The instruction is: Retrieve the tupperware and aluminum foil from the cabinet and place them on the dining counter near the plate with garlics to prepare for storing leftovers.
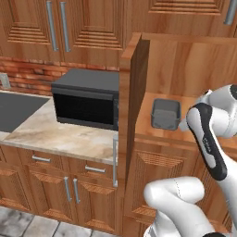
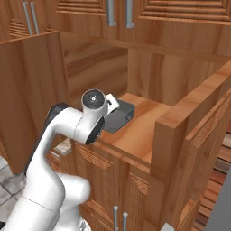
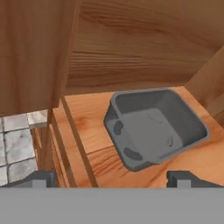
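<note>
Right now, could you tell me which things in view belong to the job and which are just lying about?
Belongs to the job:
- tupperware, on the shelf
- cabinet, door open
- end effector, open, in front of the tub

Just lying about:
- microwave
- marbled counter
- low drawers

This is a rendered home kitchen, fitted wall to wall with brown wood cabinets with carved-panel doors and silver bar handles [image 1: 55,25], above and below a beige marbled stone bench [image 1: 60,136]. A black boxy microwave oven [image 1: 86,98] stands on that bench against a red brick backsplash [image 1: 28,74], with pale grey floor tiles [image 1: 23,224] below. One open wood cabinet [image 2: 135,122] holds a dark grey rectangular plastic tub [image 3: 155,127] on its plain shelf, ordinary food-storage ware.
</note>
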{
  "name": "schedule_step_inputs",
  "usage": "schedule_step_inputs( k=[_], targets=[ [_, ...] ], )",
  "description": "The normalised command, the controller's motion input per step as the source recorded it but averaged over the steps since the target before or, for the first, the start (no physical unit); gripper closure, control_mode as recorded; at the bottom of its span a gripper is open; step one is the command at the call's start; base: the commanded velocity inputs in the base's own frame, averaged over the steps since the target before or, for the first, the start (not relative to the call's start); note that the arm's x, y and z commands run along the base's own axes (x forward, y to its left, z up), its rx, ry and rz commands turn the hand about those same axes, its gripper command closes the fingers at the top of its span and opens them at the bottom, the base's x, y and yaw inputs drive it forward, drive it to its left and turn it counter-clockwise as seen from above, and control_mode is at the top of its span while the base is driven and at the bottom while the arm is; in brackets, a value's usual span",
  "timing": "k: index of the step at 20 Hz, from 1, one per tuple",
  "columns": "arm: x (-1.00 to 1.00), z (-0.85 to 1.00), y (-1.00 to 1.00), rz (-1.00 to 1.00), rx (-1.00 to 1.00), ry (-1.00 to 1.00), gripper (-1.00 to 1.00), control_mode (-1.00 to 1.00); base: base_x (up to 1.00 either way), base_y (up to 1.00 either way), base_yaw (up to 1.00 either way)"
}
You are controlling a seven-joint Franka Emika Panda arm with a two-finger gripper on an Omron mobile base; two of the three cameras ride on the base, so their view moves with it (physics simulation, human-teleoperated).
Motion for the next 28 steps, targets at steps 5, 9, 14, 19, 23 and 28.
schedule_step_inputs(
  k=[5,9,14,19,23,28],
  targets=[
    [0.3,-0.37,0.0,0.34,0.0,-0.03,-1.0,-1.0,0.0,0.0,0.0],
    [0.36,-0.23,0.0,0.37,-0.01,0.0,-1.0,-1.0,0.0,0.0,0.0],
    [0.25,-0.02,0.0,0.31,0.0,-0.1,-1.0,-1.0,0.0,0.0,0.0],
    [0.32,-0.1,0.0,0.1,0.0,-0.01,-1.0,-1.0,0.0,0.0,0.0],
    [0.38,-0.32,0.13,0.01,-0.07,0.0,-1.0,-1.0,0.0,0.0,0.0],
    [0.44,-0.33,0.05,0.0,-0.08,0.0,-1.0,-1.0,0.0,0.0,0.0]
  ],
)
